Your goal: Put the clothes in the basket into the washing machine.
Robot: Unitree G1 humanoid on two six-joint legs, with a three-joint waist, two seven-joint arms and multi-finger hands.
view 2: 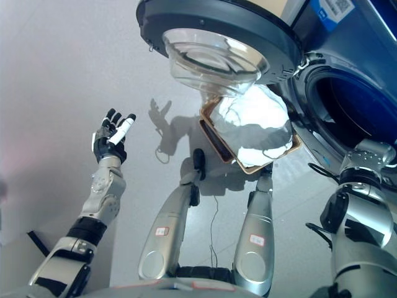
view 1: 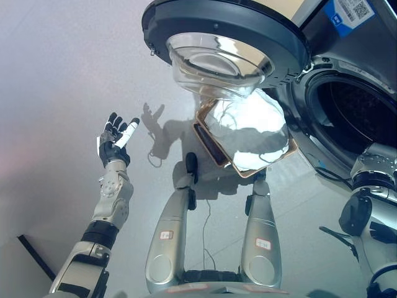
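Closest to me, the left robot hand [view 1: 116,138] is raised over the bare grey floor [view 1: 56,74], fingers spread apart and holding nothing. The right arm comes in at the lower right, but its robot hand shows in neither view, so I cannot tell its state. Further out, the tan basket [view 1: 214,151] sits on the floor just below the open washing machine door [view 1: 226,28], heaped with pale clothes [view 1: 254,127] that rise above its rim. The door's clear glass bowl [view 2: 214,59] hangs in front of the basket's far edge and hides part of the pile. Beyond, at the right, the dark washing machine drum [view 1: 356,121] gapes open; the left eye view looks further into it, while the right eye view shows more of the blue panel [view 2: 347,43] above it
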